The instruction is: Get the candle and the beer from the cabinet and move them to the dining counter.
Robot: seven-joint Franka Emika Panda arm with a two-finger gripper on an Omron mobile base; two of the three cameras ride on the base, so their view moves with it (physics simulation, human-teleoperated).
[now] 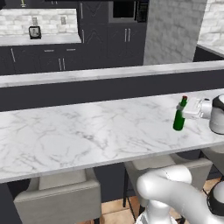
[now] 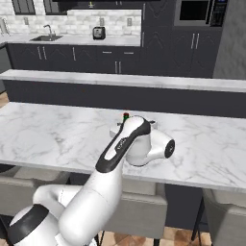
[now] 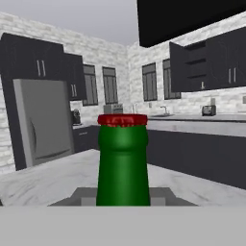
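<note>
**Beer bottle in the claw, held above the dining worktop**

The beer (image 1: 179, 117) is held upright above the white marble dining worktop (image 1: 87, 135), its base well above the marble. It is a dark-green bottle with a red cap. In the left base view it is near the right end of the worktop, on the side away from the dark raised back ledge (image 1: 109, 89) and above the beige stools (image 1: 61, 197).

The claw (image 1: 186, 110) reaches in sideways from the right of the bottle and is closed partway around its upper part, just under the cap. In the hand view the bottle's neck (image 3: 123, 161) rises straight up between the two fingers, dead centre, the cap on top; the fingers themselves are mostly hidden at the bottom edge.

In the right base view the arm's wrist covers the bottle, and just the red cap (image 2: 126, 116) peeks out above it, again well forward of the ledge.

Beyond the bottle, the hand view shows a black wall cabinet (image 3: 192, 67) with its door open.
</note>
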